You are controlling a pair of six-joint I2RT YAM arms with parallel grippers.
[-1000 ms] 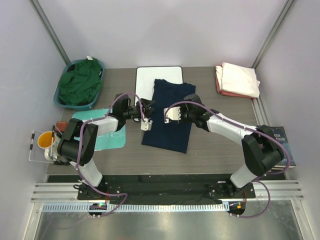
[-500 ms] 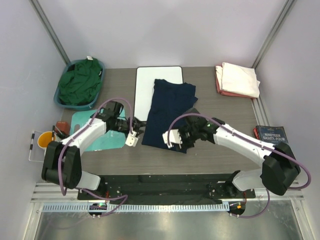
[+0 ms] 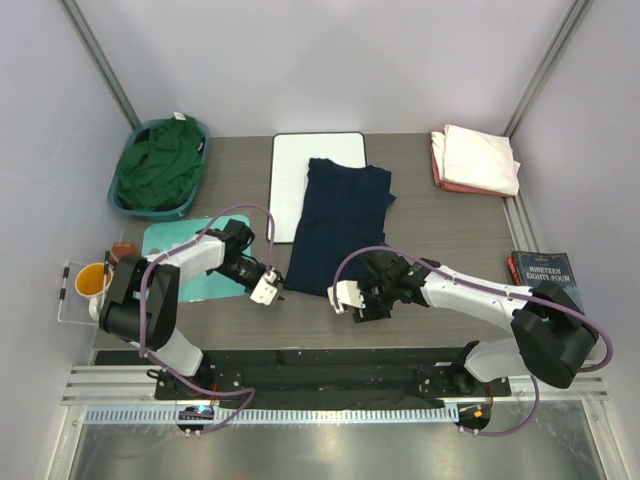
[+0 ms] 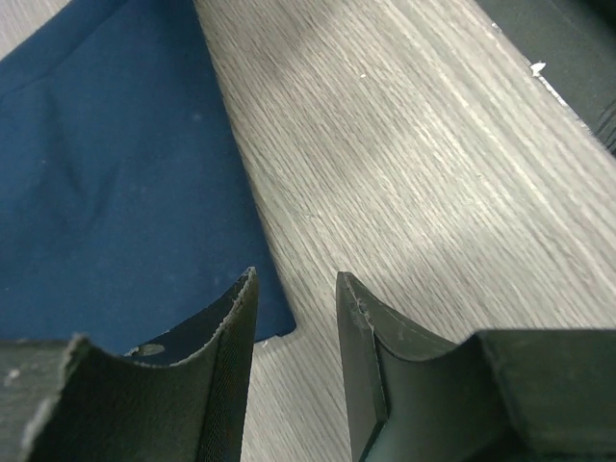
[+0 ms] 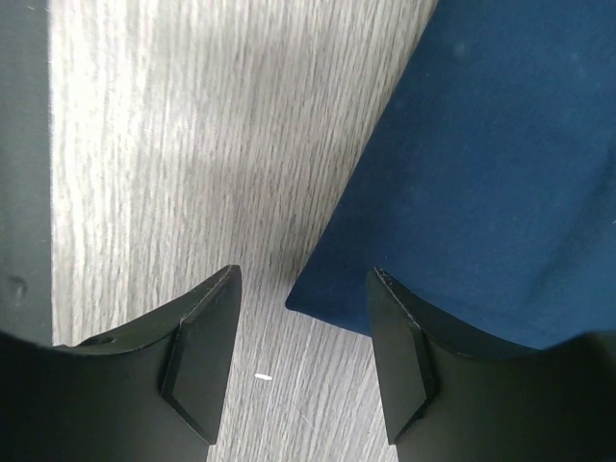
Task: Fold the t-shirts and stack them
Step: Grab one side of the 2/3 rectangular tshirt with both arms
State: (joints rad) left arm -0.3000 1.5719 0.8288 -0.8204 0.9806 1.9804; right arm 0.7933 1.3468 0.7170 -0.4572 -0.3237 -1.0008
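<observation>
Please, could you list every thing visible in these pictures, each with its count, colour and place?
navy t-shirt: 1, dark navy, table centre, far-left part lying over the white board
green t-shirt: 1, dark green, bunched in the basket
cream t-shirt: 1, cream-white, folded, far right, on the pink t-shirt
pink t-shirt: 1, salmon-pink, under the cream one
white board: 1, white, far centre
basket: 1, blue-teal, far left
teal mat: 1, teal, left side
book: 1, dark, right edge
cup: 1, orange, left edge
table: 1, grey wood grain
left pincer: 1, black, open, at the navy shirt's near-left corner
right pincer: 1, black, open, at its near-right corner
</observation>
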